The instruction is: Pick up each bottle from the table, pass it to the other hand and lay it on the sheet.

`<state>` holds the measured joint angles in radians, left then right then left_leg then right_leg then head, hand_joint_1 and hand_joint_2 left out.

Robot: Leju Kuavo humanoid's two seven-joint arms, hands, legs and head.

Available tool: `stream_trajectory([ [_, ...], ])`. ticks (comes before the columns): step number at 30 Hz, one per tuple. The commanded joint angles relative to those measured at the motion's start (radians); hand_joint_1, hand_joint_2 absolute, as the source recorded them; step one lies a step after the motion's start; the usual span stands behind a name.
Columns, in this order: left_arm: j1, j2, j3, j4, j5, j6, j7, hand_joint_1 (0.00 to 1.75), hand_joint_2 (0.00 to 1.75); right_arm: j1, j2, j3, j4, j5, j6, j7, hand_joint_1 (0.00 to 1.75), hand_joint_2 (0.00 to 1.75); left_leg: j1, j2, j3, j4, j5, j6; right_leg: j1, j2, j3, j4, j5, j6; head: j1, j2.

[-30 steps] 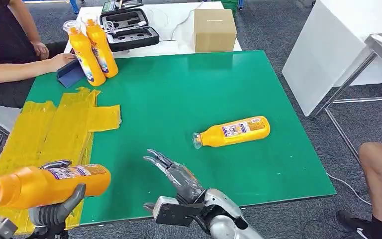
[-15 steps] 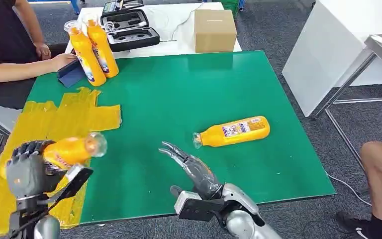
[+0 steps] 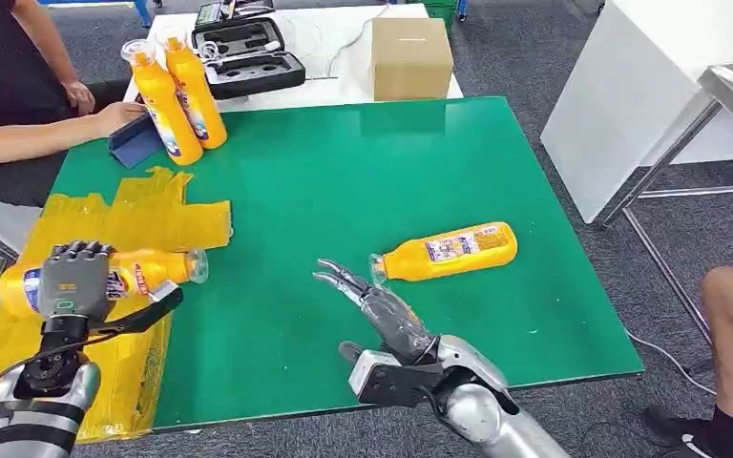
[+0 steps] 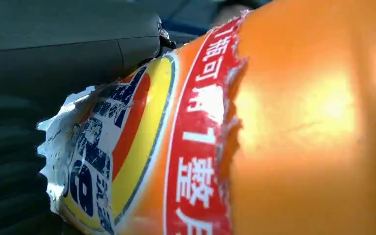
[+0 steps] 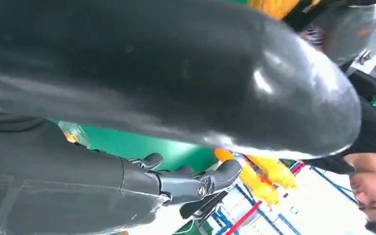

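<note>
I'm seeing the green table (image 3: 363, 181) with the yellow sheet (image 3: 124, 224) at its left. Left hand (image 3: 74, 279) is clamping an orange bottle (image 3: 148, 270) sideways over the sheet, so I'm judging the laying step; next: lower, release. Right hand (image 3: 374, 307) is hovering empty, fingers apart, near the lying bottle (image 3: 449, 251).

The left hand (image 3: 74, 277) gripped a bottle (image 3: 143, 272), fingers wrapped over it; the right hand (image 3: 382, 313) reached forward, fingers spread and empty.
</note>
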<state>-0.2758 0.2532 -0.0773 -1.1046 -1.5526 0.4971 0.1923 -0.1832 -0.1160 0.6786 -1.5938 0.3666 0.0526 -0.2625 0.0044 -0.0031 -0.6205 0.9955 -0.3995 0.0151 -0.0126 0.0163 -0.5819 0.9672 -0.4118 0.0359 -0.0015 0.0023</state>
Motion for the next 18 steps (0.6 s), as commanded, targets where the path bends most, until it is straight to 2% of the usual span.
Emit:
stream_trajectory([
  [1, -0.114, 0.106, -0.247, 0.233, -0.018, -0.023, 0.035, 1.75, 1.75, -0.041, -0.036, 0.021, 0.024, -0.004, 0.008, -0.003, 0.0, 0.0, 0.0, 0.0, 0.002, 0.0, -0.001, -0.001, 0.0, -0.001, 0.002, 0.0, -0.001, -0.001, 0.0, 0.0],
  [4, -0.186, 0.081, -0.301, 0.362, -0.018, -0.1, 0.053, 1.75, 1.75, -0.045, -0.044, 0.029, 0.017, -0.001, 0.021, -0.013, 0.0, 0.0, 0.0, -0.002, 0.001, 0.0, 0.0, -0.001, 0.0, -0.003, 0.001, 0.0, -0.001, -0.001, 0.0, 0.0],
  [7, -0.278, 0.053, -0.312, 0.547, -0.018, -0.151, -0.014, 1.75, 1.75, -0.054, -0.037, 0.042, 0.016, 0.003, 0.036, -0.023, 0.0, 0.0, 0.0, -0.005, 0.001, 0.0, 0.0, -0.001, 0.0, -0.006, 0.002, 0.0, -0.001, -0.001, 0.0, 0.0],
  [11, -0.264, 0.068, -0.274, 0.596, -0.018, -0.188, -0.15, 1.75, 1.75, -0.059, -0.032, 0.039, 0.029, 0.003, 0.039, -0.023, 0.0, 0.0, -0.001, 0.0, 0.001, -0.001, 0.0, -0.001, 0.0, 0.0, 0.001, 0.0, 0.0, -0.001, 0.0, 0.0],
  [14, -0.224, 0.08, -0.267, 0.574, -0.015, -0.193, -0.207, 1.75, 1.75, -0.071, -0.023, 0.037, 0.044, 0.0, 0.046, -0.024, 0.0, 0.0, -0.001, 0.003, 0.005, -0.002, 0.0, -0.001, -0.001, 0.002, 0.004, 0.0, 0.0, -0.001, 0.0, 0.0],
  [15, -0.212, 0.078, -0.256, 0.56, -0.012, -0.191, -0.226, 1.08, 1.75, -0.074, -0.021, 0.037, 0.048, -0.001, 0.048, -0.023, 0.0, 0.0, -0.001, 0.004, 0.006, -0.002, 0.0, -0.001, -0.001, 0.003, 0.006, 0.0, 0.0, -0.002, 0.0, 0.0],
  [16, -0.205, 0.071, -0.24, 0.554, 0.002, -0.188, -0.24, 0.0, 1.75, -0.074, -0.02, 0.036, 0.049, -0.001, 0.049, -0.023, 0.0, 0.0, -0.001, 0.003, 0.007, -0.002, 0.0, -0.001, -0.001, 0.003, 0.007, 0.0, 0.0, -0.001, 0.0, 0.0],
  [18, -0.196, 0.07, -0.242, 0.536, -0.006, -0.203, -0.258, 0.0, 1.75, -0.077, -0.015, 0.037, 0.054, -0.002, 0.05, -0.022, 0.0, 0.0, -0.001, 0.003, 0.008, -0.002, 0.0, -0.001, -0.001, 0.003, 0.007, 0.0, 0.001, -0.001, -0.001, 0.0],
])
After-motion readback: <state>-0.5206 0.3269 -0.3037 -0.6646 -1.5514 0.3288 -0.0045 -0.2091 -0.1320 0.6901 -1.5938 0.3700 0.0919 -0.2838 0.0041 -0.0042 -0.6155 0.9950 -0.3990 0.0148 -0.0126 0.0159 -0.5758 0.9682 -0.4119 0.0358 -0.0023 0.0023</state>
